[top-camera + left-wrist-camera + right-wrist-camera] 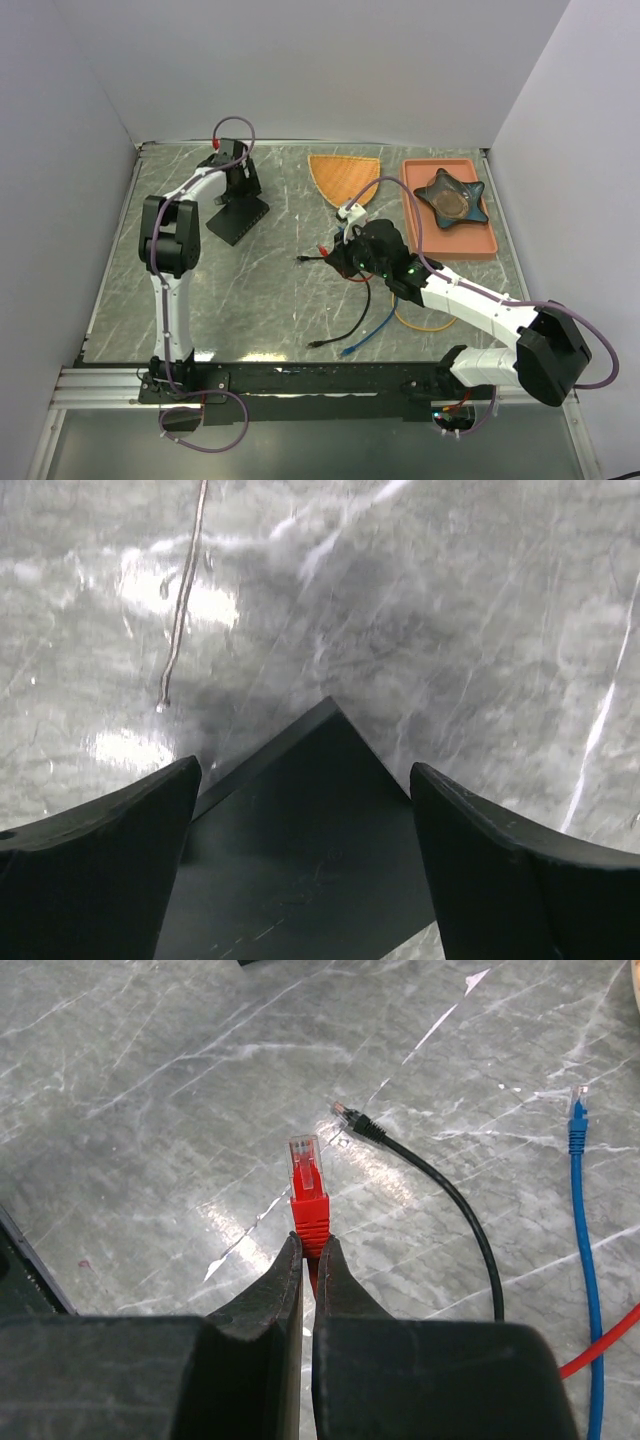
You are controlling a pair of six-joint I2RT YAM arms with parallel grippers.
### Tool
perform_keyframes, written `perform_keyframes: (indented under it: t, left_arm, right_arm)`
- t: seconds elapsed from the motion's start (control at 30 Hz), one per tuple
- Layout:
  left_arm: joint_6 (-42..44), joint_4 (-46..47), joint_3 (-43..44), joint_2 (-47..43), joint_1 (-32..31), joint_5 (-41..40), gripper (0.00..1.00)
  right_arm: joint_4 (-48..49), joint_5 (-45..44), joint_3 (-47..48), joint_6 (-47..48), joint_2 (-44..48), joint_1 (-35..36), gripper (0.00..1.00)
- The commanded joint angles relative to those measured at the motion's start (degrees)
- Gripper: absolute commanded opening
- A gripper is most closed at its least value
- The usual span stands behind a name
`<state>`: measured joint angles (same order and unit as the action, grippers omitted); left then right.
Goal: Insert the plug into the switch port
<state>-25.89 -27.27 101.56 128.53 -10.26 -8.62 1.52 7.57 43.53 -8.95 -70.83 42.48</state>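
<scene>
Here, the right gripper (pixel 310 1250) held the red plug (pixel 307 1175), and the left gripper (pixel 305 770) hung spread over the black box (pixel 300 860).
Nearest the bases, at six o'clock on the table (pixel 250 300), lay the loose ends of a black cable (pixel 450 1195) and a blue cable (pixel 580 1210), with an orange cable loop (pixel 425 325) at five o'clock. At the centre the right jaws were pressed together on the plug's red boot, its clear tip pointing between ten and eleven o'clock. Farther off, at ten o'clock, the left fingers (pixel 110 850) stood wide apart above one corner of the box; the switch port on its edge could not be made out. Farthest, at one o'clock, sat an orange mat (pixel 340 178) and a tray (pixel 440 165) holding a star-shaped dish (pixel 452 197).
</scene>
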Motion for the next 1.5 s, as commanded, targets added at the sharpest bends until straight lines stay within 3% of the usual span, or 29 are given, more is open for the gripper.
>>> perform_keyframes:
  t: [0.0, 0.2, 0.6, 1.0, 1.3, 1.47]
  left_arm:
    - [-0.04, -1.05, -9.17, -3.89, -0.11, 4.31, 0.86]
    - [-2.50, 3.53, -21.48, -10.13, -0.55, 8.10, 0.80]
    - [-7.42, 10.39, -42.65, -24.81, -2.83, 12.22, 0.79]
    - [-12.78, 13.47, -52.16, -34.48, -9.16, 13.37, 0.82]
    - [-12.70, 11.27, -53.39, -45.56, -7.94, 1.51, 0.92]
    - [-11.99, 12.24, -57.52, -46.53, -3.54, 4.22, 0.91]
  right_arm:
    - [-0.02, 1.13, -0.37, 0.51, 2.27, -0.12, 0.00]
    - [-0.46, 2.09, -0.64, 0.43, 2.45, 0.59, 0.00]
    - [-3.28, -0.28, 1.65, 1.22, 0.60, 6.39, 0.00]
    - [-5.56, -1.60, 3.67, 1.57, -2.21, 10.60, 0.00]
    - [-6.17, -1.95, 4.19, 0.95, -3.00, 14.03, 0.00]
    - [-7.14, -2.30, 4.20, 0.95, -3.00, 16.31, 0.00]
